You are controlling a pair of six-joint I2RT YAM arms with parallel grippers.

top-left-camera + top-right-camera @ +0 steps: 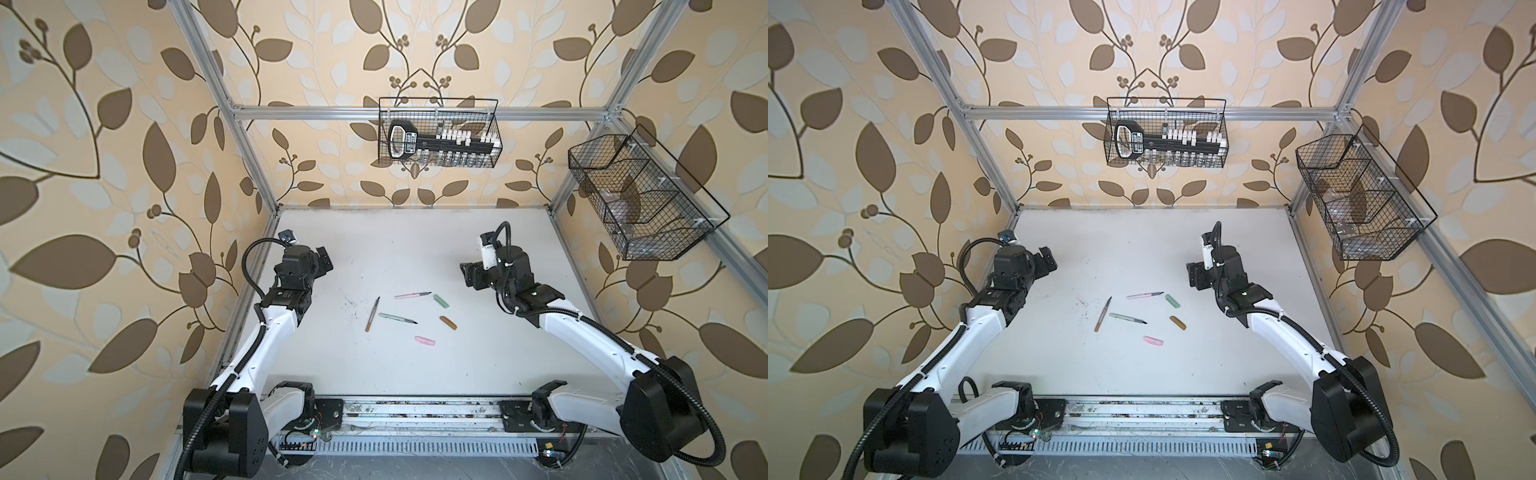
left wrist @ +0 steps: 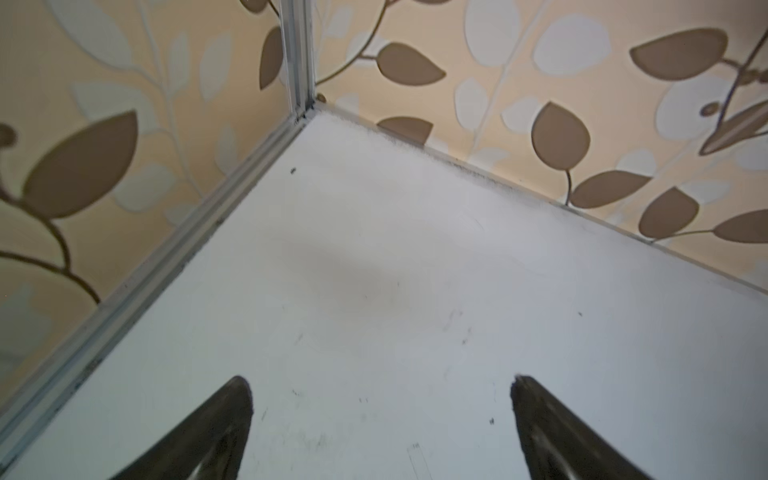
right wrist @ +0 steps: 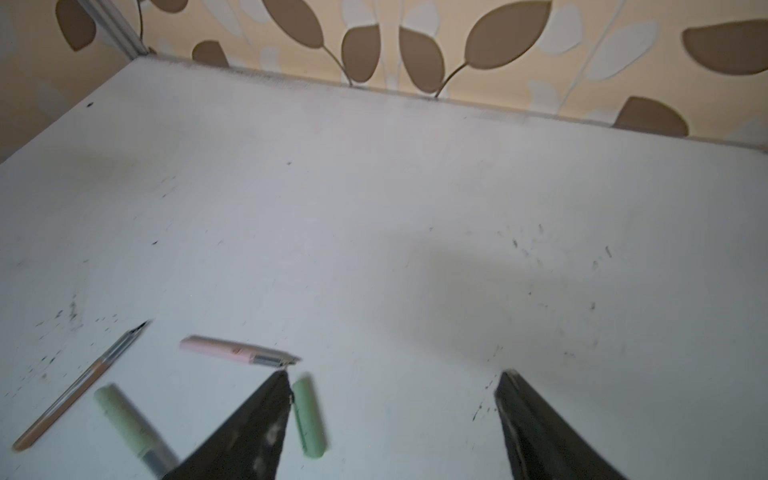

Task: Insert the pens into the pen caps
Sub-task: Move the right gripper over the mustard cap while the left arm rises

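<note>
Three uncapped pens lie mid-table in both top views: pink pen [image 1: 411, 295] [image 3: 237, 351], sage green pen [image 1: 397, 318] [image 3: 131, 428], tan pen [image 1: 372, 314] [image 3: 75, 395]. Their caps lie apart from them: green cap [image 1: 440, 301] [image 3: 308, 417], tan cap [image 1: 448, 322], pink cap [image 1: 425, 341]. My left gripper [image 1: 326, 259] [image 2: 382, 382] hangs open over bare table left of the pens, holding nothing. My right gripper [image 1: 467, 272] [image 3: 392, 376] hangs open to the right of them, empty, with the green cap beside one finger in the right wrist view.
A wire basket [image 1: 438, 133] with a black and white tool hangs on the back rail. Another wire basket [image 1: 640, 195] hangs on the right frame. Aluminium frame posts and papered walls close in the white table [image 1: 415, 374] on three sides.
</note>
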